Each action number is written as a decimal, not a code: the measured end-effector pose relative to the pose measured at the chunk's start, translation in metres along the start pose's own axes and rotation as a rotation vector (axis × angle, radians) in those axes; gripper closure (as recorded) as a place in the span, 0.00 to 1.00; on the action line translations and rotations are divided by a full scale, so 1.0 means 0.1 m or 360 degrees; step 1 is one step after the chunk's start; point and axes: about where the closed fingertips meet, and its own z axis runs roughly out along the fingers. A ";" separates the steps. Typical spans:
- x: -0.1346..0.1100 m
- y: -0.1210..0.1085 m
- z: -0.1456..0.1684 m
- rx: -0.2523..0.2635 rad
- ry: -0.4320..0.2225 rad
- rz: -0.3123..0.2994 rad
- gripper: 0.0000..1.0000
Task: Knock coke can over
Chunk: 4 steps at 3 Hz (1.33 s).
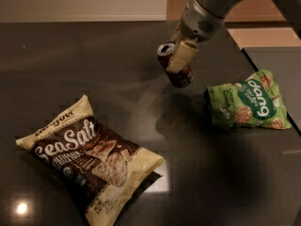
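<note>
Up at one o'clock on the dark glossy tabletop (94, 60), the two-finger gripper (177, 62) is clamped on the small dark red cylindrical coke can (182, 77), which is tilted, silver top toward ten o'clock. Near it at four o'clock, by the right edge, lies a green crinkled snack bag (247, 100). Bare surface stretches toward nine o'clock, and a cream-and-brown Sea Salt chip bag (89, 157) sits well apart at seven

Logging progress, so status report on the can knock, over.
Gripper back centre above dark tabletop, shut on small dark red cylindrical coke can. Can tilted, silver top leaning away from green snack bag lying apart; not flat.
</note>
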 end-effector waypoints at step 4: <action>0.02 0.42 0.34 -0.0195 0.0417 -0.0449 0.82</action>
